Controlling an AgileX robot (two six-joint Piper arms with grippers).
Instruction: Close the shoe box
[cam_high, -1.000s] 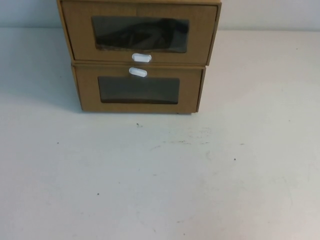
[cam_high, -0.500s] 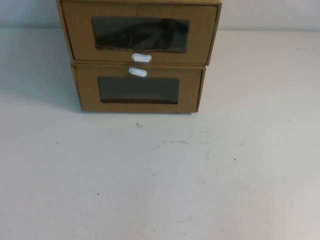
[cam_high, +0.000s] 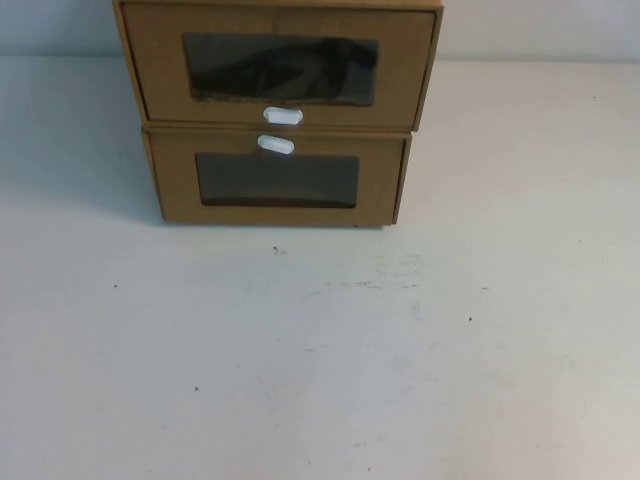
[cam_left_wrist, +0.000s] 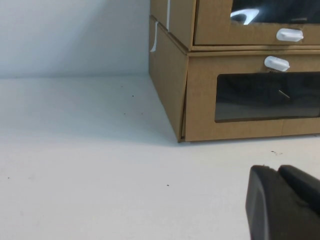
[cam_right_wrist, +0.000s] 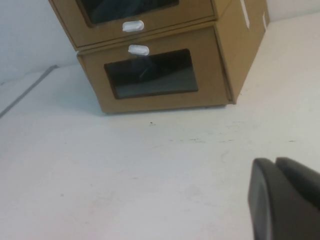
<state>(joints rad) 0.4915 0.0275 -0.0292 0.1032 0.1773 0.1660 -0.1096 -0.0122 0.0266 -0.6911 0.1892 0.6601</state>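
Note:
The shoe box (cam_high: 160, 70) is the upper of two stacked brown cardboard boxes at the table's far edge. It has a dark window (cam_high: 280, 68) with a white tab (cam_high: 283, 115) below it. In the left wrist view its drawer (cam_left_wrist: 212, 20) sits flush in its sleeve. It also shows in the right wrist view (cam_right_wrist: 150, 22). My left gripper (cam_left_wrist: 277, 170) is shut and empty, low over the table, short of the boxes. My right gripper (cam_right_wrist: 274, 162) is shut and empty, likewise short of them. Neither gripper shows in the high view.
The twin box (cam_high: 175, 180) lies under the shoe box, its white tab (cam_high: 276, 144) above its window. The white table (cam_high: 320, 350) stretches bare in front, with small dark specks. A pale wall stands behind the boxes.

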